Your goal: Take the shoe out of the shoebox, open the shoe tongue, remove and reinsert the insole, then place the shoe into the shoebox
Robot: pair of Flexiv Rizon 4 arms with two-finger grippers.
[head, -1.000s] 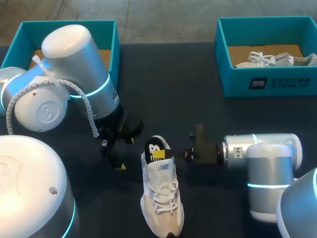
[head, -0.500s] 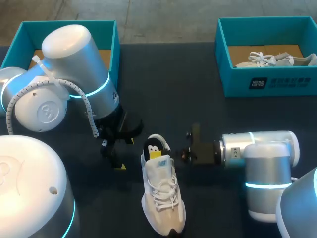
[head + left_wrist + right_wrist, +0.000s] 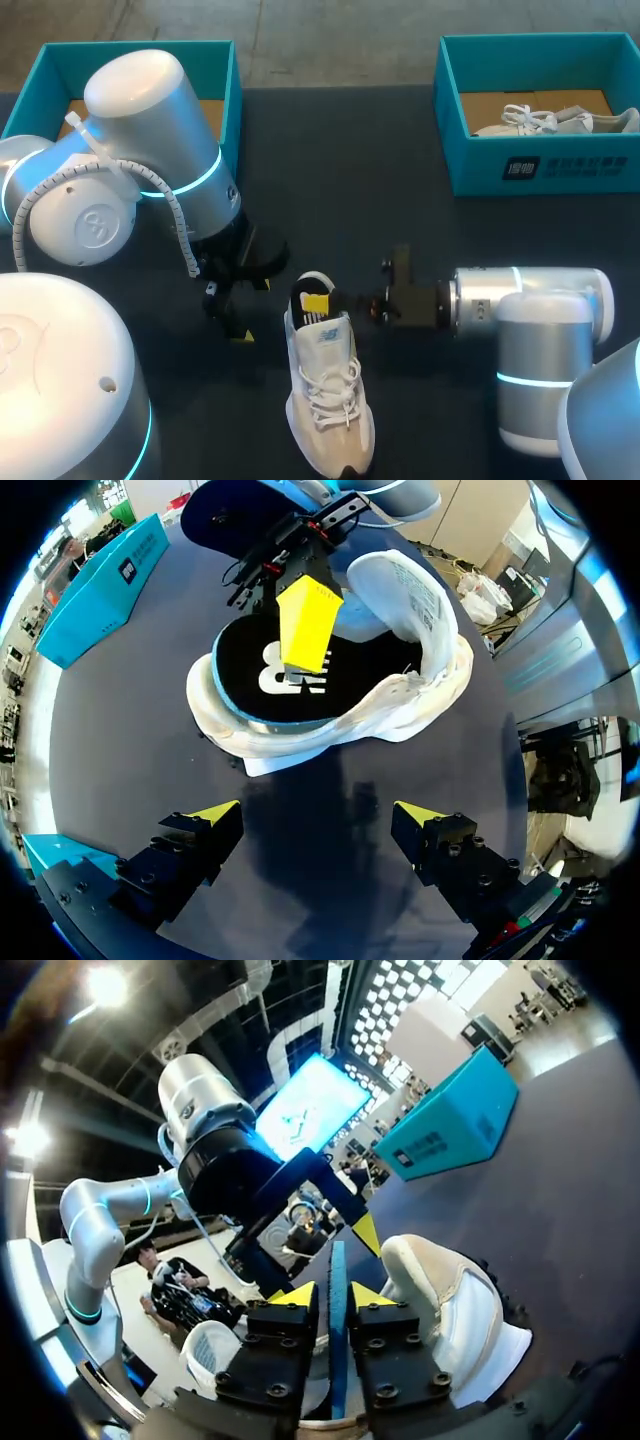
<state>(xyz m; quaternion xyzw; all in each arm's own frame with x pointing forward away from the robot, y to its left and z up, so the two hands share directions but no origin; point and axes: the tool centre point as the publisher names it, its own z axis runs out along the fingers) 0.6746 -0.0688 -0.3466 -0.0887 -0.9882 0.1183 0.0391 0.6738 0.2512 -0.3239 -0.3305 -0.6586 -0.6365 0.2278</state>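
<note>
- The white and beige lace-up sneaker (image 3: 322, 395) stands upright on its sole on the dark table (image 3: 350, 180), outside both boxes. Its heel points toward the far side.
- A black insole with a blue edge (image 3: 312, 290) rises tilted out of the heel opening. How far its front end reaches inside cannot be told.
- At the far left corner is a teal cardboard shoebox (image 3: 140, 45), partly hidden by the left arm. Only a brown cardboard liner (image 3: 210, 108) shows inside it.
- At the far right, a second teal shoebox (image 3: 540, 165) holds another white sneaker (image 3: 550, 120) lying on brown cardboard.
- The right arm lies low and level over the table, coming in from the right. The right gripper (image 3: 322, 303) is closing on the raised heel end of the insole.
- The left arm slopes down from the left. The left gripper (image 3: 228, 312) hangs just beside the sneaker's heel with its fingers spread wide, touching nothing.
- The left wrist view shows a white mark on the insole's (image 3: 260, 675) face and one yellow finger of the right gripper just in front of it, with the sneaker (image 3: 420, 670) just ahead of the left gripper (image 3: 317, 815).
- The right wrist view shows the insole's thin blue edge (image 3: 338, 1360) between both tips of the right gripper (image 3: 335, 1295), not yet clamped, with the sneaker's (image 3: 450, 1310) heel collar alongside.
</note>
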